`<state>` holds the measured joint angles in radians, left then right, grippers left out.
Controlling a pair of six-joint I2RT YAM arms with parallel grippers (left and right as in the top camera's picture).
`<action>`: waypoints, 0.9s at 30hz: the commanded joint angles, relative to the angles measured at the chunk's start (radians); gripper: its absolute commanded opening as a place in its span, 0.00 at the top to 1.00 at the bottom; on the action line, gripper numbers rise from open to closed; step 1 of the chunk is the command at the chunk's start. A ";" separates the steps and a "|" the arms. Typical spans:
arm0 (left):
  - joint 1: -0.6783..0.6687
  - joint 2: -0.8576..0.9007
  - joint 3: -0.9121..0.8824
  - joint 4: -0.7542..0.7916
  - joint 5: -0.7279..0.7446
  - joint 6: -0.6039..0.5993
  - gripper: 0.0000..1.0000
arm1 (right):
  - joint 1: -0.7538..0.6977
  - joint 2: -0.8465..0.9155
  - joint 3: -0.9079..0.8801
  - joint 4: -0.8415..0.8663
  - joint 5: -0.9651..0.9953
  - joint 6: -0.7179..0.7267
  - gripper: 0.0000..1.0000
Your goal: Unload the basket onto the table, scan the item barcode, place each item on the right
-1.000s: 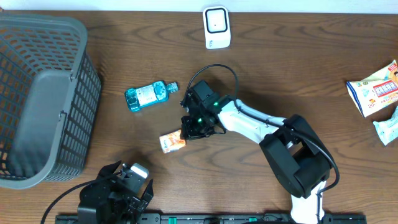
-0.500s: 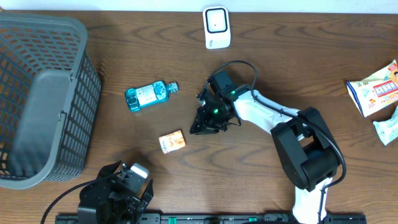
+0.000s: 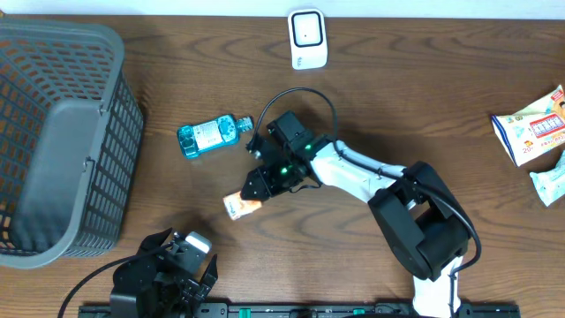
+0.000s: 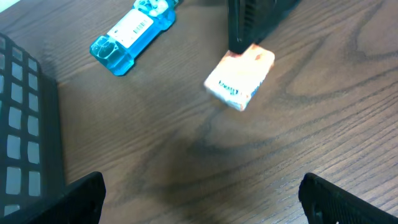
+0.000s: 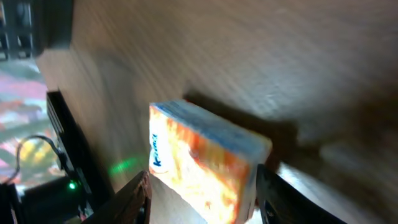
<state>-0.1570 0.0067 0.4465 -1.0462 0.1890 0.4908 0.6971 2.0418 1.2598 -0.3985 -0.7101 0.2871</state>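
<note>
The right gripper half covers the orange box, jaws astride; whether they squeeze, we cannot say. The left gripper lies spread wide.

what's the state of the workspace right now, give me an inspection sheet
surface: wooden table, bare wood, no spills seen
job's things: small orange box lying near the middle; white scanner at the far edge, apart from the box
clutter: blue bottle on its side; grey basket on the left; packets at the right edge
grippers: right gripper open, a finger on each side of the box, contact unclear; left gripper open wide, holding nothing
cables: black cable looping above the right wrist, off the table items
surroundings: black rail along the near edge; a colourful patterned surface beyond it
</note>
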 commanded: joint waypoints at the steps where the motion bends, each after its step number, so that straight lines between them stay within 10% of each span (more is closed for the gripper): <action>1: 0.004 0.000 -0.003 -0.011 -0.014 0.010 0.01 | 0.021 0.006 -0.008 0.002 0.050 -0.056 0.51; 14: 0.004 0.000 -0.003 -0.011 -0.013 0.010 0.01 | 0.031 0.166 -0.006 0.075 0.050 -0.048 0.51; 18: 0.004 0.000 -0.003 -0.011 -0.014 0.010 0.01 | 0.023 0.183 0.001 0.082 0.044 -0.040 0.99; 27: 0.004 0.000 -0.003 -0.011 -0.014 0.009 0.01 | -0.002 0.145 0.003 0.018 0.168 0.066 0.99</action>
<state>-0.1570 0.0067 0.4465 -1.0462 0.1890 0.4908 0.7139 2.1593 1.2945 -0.3214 -0.7601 0.2729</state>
